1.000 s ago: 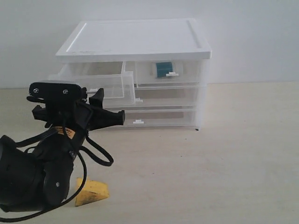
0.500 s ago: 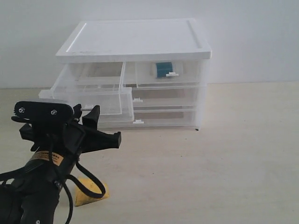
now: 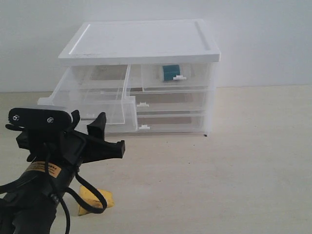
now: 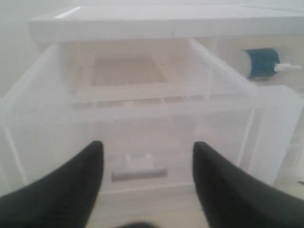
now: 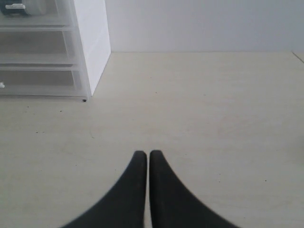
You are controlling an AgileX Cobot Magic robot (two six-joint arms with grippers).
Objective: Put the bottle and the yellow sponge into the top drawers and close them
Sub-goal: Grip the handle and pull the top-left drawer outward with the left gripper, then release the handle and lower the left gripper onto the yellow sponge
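On the pale table stood a white-topped cabinet of clear plastic drawers. Its left top drawer was pulled well out with nothing showing inside, while its right top drawer sat pushed in. The left fingers hung spread apart just in front of the open drawer, level with its front wall and holding nothing. The right fingers were pressed together over bare table, off to the cabinet's other side. The sponge, a yellow wedge, lay on the table below the left arm, partly hidden by a cable and well apart from the drawer. The bottle lay inside the shut right drawer, behind its little white handle. By that layout the bottle's half looked finished and the sponge's half was in hand, with its drawer ready. The next move would probably call for the left arm to draw back and down, straddle the wedge with spread fingers, and pinch it.
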